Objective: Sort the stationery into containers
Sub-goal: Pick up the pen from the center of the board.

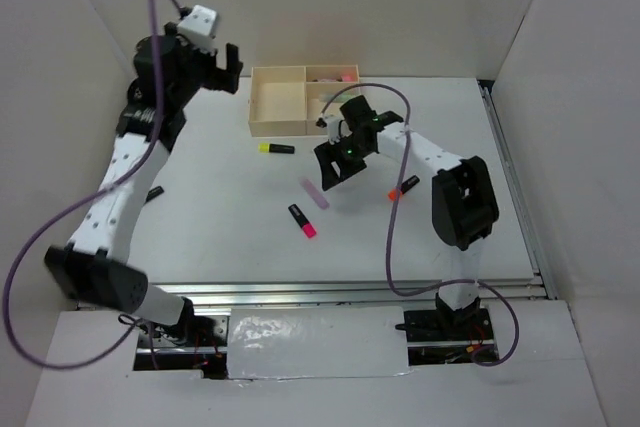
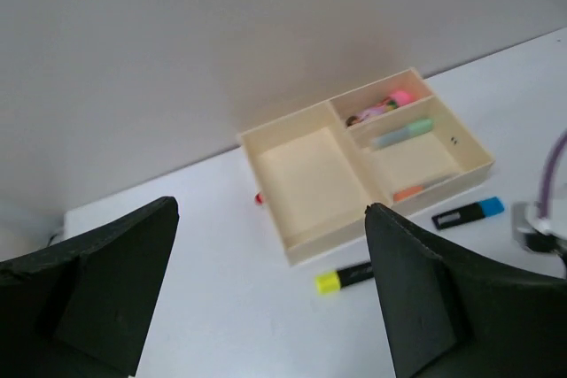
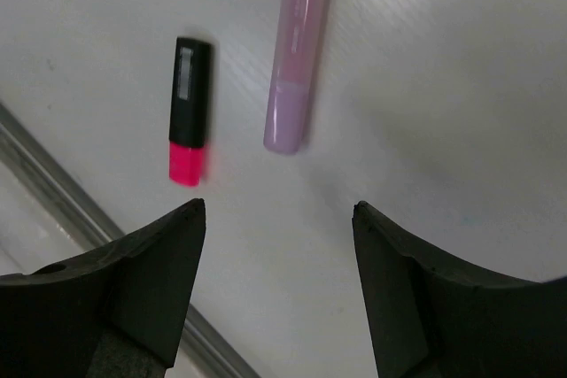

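The work surface is a flat white table, enclosed on three sides by plain white walls. A metal rail runs along its near edge.

The left arm is raised at the far left. We see the left claw spread wide and holding nothing, looking down on the tray, which stands at the far middle of the table. The right arm reaches inward over the table's middle. The right claw is also spread and empty, hovering above two markers without touching them.

Counts:
- One tray, with one large compartment and two smaller ones.
- Three markers inside the smaller compartments: pink in one, mint and orange in the other.
- Five markers loose on the table: yellow-tipped, blue-tipped, lilac, pink-tipped, orange-tipped.
- One dark object beside the left arm; we cannot identify it.
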Tool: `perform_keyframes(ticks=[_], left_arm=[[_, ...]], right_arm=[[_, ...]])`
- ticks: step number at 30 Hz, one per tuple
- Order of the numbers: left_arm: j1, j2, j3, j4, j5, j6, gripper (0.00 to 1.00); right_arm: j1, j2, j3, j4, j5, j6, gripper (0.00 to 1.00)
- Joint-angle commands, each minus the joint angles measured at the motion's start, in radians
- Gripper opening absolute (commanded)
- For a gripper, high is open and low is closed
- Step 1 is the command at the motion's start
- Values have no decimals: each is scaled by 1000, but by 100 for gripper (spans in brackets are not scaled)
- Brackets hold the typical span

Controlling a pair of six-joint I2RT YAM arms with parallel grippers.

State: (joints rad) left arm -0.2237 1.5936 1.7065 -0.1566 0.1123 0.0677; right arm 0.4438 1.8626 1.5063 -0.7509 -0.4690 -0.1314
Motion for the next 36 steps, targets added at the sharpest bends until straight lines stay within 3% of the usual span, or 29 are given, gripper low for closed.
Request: perform_keyframes(ticks=[1, 5, 12, 21, 23, 25, 26, 28, 31, 36], left_arm=[[44, -198, -184, -150, -39, 0, 99], [121, -383, -373, -277, -34, -19, 99], [219, -570, -556, -319, 33, -54, 99], [248, -580, -617, -297, 58, -98, 99], [250, -571, -630, -290, 61, -98, 99], [250, -569, -642, -281, 59, -98, 99], [251, -566, -645, -281, 55, -95, 99], [251, -566, -653, -274, 55, -92, 99], [256, -566, -662, -271, 61, -94, 99], [253, -577, -706, -248, 85, -101, 99]], right_arm=[[76, 107, 136, -44, 107, 55, 74], [165, 214, 236, -56, 208, 61, 75], [190, 342, 330, -71, 335, 62, 71], [203, 448, 356, -79, 411, 26, 64], [204, 464, 374, -91, 411, 12, 55], [203, 458, 381, -94, 417, 4, 36], [202, 452, 384, -94, 417, -13, 21], [187, 431, 406, -116, 394, -31, 8], [153, 385, 484, -155, 369, -62, 0], [38, 215, 460, -27, 348, -125, 0]])
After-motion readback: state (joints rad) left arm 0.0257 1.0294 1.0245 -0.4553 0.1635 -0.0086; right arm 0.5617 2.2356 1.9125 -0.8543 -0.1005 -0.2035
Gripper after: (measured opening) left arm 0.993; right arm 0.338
